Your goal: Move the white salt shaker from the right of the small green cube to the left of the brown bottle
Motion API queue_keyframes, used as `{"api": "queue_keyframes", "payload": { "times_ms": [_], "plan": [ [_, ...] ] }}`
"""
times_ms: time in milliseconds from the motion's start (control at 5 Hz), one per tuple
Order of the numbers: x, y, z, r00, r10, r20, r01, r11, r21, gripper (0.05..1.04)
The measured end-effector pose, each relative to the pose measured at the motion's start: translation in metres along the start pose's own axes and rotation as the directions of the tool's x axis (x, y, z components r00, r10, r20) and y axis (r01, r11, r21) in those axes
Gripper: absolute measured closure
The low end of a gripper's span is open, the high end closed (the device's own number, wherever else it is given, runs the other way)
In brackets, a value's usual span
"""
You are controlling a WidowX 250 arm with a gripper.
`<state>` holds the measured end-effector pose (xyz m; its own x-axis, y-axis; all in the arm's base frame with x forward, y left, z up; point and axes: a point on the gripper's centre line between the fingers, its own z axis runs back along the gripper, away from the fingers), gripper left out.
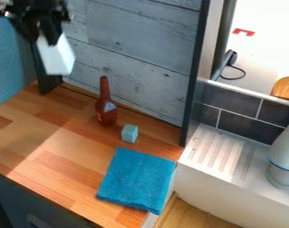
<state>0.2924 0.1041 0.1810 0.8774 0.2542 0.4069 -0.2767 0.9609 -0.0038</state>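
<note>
At the upper left, the black gripper is shut on a white block, which hangs slightly tilted above the back left part of the wooden counter. A brown-red bottle stands upright near the back wall, to the right of the block and lower in view. Just in front of the bottle and to its right sits a small light-blue cube. Nearer the counter's front right corner, a folded blue cloth lies flat.
Grey wood-plank panels rise behind the counter. On the right, beyond a dark upright post, a white ridged sink unit carries a grey-white bottle-like object. A bread-like item rests on the ledge above.
</note>
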Motion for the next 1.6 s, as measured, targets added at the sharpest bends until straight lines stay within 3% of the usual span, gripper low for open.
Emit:
{"api": "queue_keyframes", "payload": {
  "times_ms": [400,600,800,1000,1200,1400,1600],
  "plan": [
    [-0.004,0.038,-0.082,0.993,-0.007,-0.119,0.016,0.997,0.072,0.586],
    [-0.015,0.044,-0.123,0.978,-0.032,-0.204,0.050,0.995,0.084,0.586],
    [-0.021,0.043,-0.145,0.969,-0.034,-0.244,0.054,0.996,0.077,0.586],
    [-0.021,0.033,-0.154,0.966,-0.056,-0.250,0.075,0.995,0.066,0.586],
    [-0.018,0.032,-0.155,0.970,-0.060,-0.235,0.080,0.994,0.077,0.515],
    [-0.018,0.033,-0.154,0.971,-0.035,-0.236,0.059,0.994,0.094,0.237],
    [-0.018,0.028,-0.150,0.970,-0.031,-0.239,0.055,0.994,0.092,0.072]
  ]
}}
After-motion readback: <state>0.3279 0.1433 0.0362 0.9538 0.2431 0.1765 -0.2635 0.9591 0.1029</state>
